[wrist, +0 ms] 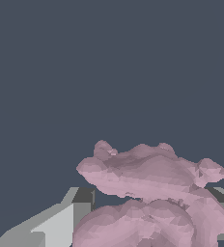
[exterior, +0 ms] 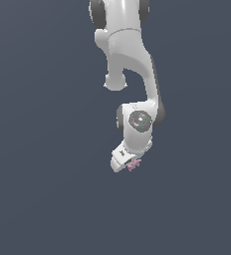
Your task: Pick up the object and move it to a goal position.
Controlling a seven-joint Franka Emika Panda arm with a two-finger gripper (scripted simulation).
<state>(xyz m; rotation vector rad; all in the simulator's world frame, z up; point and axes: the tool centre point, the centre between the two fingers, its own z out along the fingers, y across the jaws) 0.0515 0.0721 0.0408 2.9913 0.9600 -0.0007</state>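
The object [exterior: 134,165] is a tiny pale pink knobbly clump, showing just below the white gripper [exterior: 128,165] at the end of the arm. In the wrist view the object [wrist: 152,193] fills the space between the two grey fingers [wrist: 68,217], which press against its sides. The gripper is shut on the object. Much of the fingers is hidden behind the clump. No goal marker is visible.
The white arm [exterior: 132,74] reaches down from the top of the exterior view. A plain dark blue-grey surface [exterior: 38,174] surrounds it on all sides.
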